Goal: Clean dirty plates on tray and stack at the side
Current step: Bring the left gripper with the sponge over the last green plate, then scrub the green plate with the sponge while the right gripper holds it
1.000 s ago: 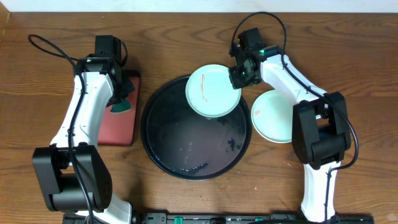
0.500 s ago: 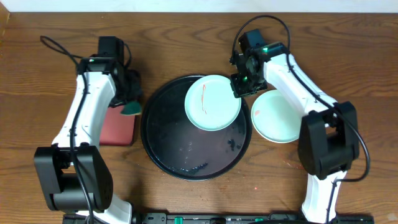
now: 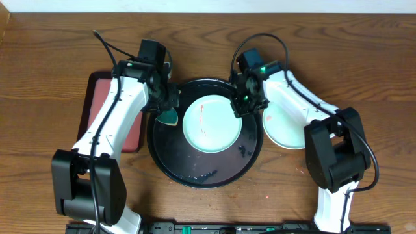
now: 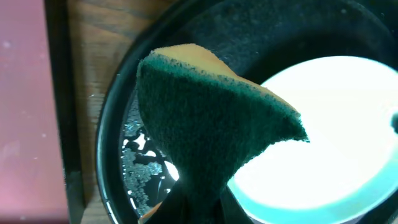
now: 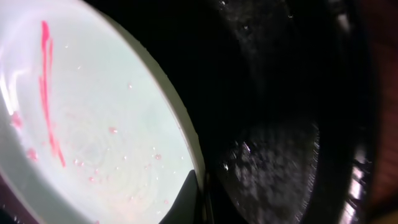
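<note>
Left gripper (image 3: 167,105) closed on the teal wavy-edged sponge (image 4: 211,124) above the large round black tray (image 3: 195,172); right gripper (image 3: 242,104) clamped on the rim of the red-smeared mint-green plate (image 3: 211,123) in that tray; second mint-green plate (image 3: 289,127) on the wooden counter (image 3: 52,65) beside it.

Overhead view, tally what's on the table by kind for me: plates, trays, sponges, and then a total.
Plates: 2, the smeared plate and the second plate, both mint-green
Trays: 2, the black tray and the red tray
Sponges: 1, the sponge
Total: 5
</note>
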Robot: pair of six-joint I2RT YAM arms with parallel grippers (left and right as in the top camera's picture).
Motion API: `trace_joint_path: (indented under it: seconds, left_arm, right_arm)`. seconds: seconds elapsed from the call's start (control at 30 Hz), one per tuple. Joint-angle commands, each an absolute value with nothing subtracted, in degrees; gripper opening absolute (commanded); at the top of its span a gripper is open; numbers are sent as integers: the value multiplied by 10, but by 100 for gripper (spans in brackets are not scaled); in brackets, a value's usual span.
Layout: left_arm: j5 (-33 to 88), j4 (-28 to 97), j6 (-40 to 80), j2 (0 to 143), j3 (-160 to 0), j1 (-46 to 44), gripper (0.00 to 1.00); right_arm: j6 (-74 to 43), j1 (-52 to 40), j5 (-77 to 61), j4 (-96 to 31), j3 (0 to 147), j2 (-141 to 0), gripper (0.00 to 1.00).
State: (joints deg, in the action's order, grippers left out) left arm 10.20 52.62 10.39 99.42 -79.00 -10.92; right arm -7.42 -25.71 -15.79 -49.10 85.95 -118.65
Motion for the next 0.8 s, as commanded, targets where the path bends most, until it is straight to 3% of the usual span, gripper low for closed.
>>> trace_joint_path:
  seconds: [0.0,0.27,0.43,0.77]
  left_arm:
    - [105,517,92,993,-786,-121,7]
    - [105,450,125,994,-719,-166,7]
    - [55,419,217,1014,-708,-203,7]
    - [37,421,233,1098,-708,-236,7]
  right_arm:
    - [-104,-260,-170,-467,831,-1187,1]
    - [-114,-261,-188,-416,789,-1192,2]
    - [-113,-271,-195,-414,789,-1192,1]
    - [-114,-296,-178,-409,789,-1192,1]
